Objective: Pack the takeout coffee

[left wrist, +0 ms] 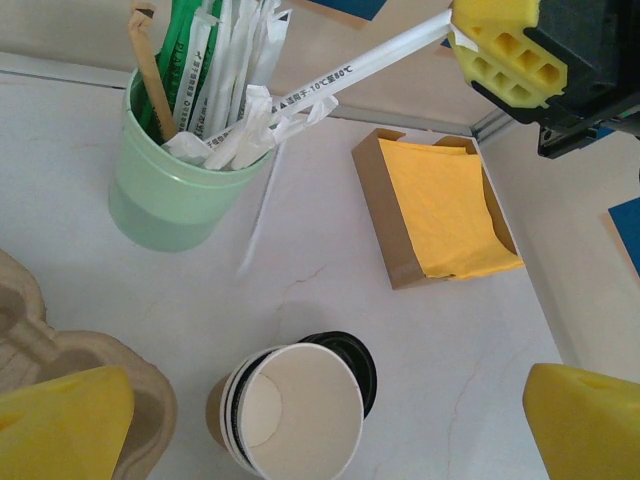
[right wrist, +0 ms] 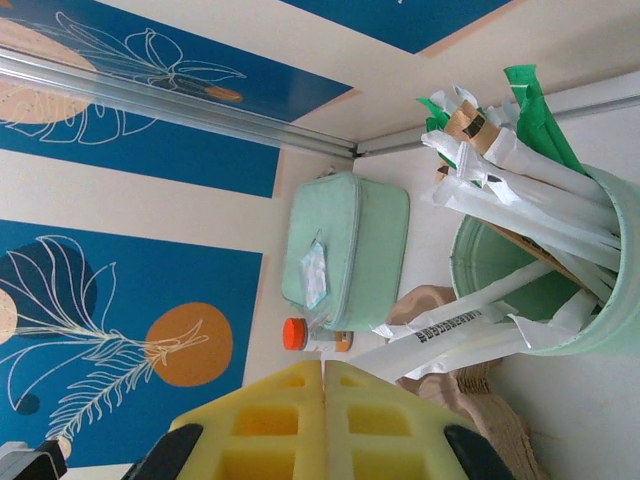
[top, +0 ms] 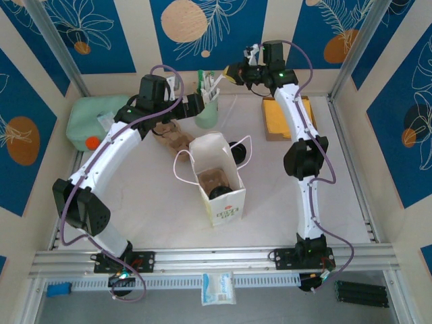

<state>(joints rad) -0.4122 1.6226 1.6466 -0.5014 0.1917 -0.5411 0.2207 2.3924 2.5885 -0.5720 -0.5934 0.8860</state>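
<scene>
The left pincer (top: 196, 104) stands released, jaws wide, over a stack of open paper cups (left wrist: 295, 410). Close ahead of it on one side is the mint-green cup (left wrist: 170, 200) of stirrers. A napkin tray (left wrist: 372, 215) lies farther ahead on the other side, with bare white table (left wrist: 320, 270) between them. The right pincer (right wrist: 325, 398), just beyond at about the same height, is clenched on a wrapped straw (left wrist: 370, 60) whose far end reaches in among the stirrers. The takeout coffee (top: 219, 193) sits, as far as I can tell, in the white paper bag (top: 226, 209), back toward the bases from both pincers. Patterned walls (right wrist: 150, 250) and an aluminium rail (right wrist: 180, 95) close in around the right pincer.
</scene>
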